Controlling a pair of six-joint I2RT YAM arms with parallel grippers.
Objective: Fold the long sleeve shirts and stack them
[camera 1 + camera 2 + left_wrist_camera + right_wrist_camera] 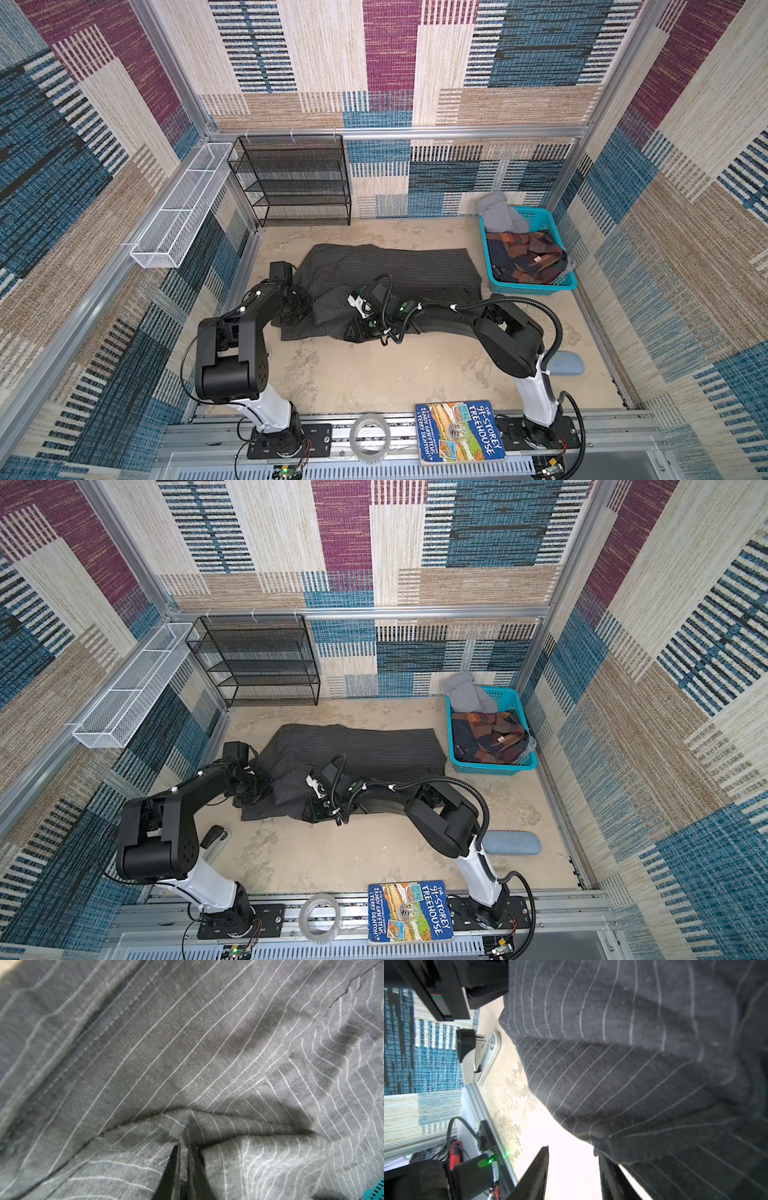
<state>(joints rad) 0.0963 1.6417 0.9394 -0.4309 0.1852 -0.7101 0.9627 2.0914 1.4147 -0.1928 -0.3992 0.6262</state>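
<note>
In both top views the left pincer [297, 309] [249, 791] and the right pincer [355, 330] [313, 808] are black against dark cloth, so their jaws are hard to make out there; the wrist views settle it. In the left wrist view, cloth fills nearly the whole picture, and the left pincer [184, 1147] is pressed narrow on a raised fold of the shirt [187, 1053]. In the right wrist view the right pincer [573, 1153] stands apart with bare bright surface [566, 1130] between its fingers [537, 1174]. The shirt's [633, 1074] hem lies over the tip of one of them, and nothing is clamped. The shirt [395, 266] [357, 746] lies on the surface [374, 374] between the two arms and the back wall. Its long axis runs left to right across both top views, from the left pincer toward the teal basket [536, 286] [494, 767], which it stops just short of. The right arm [449, 318] covers its near edge, and a loose flap is folded over at the near left. Collar and buttons cannot be picked out — which end is the neck I cannot tell.
</note>
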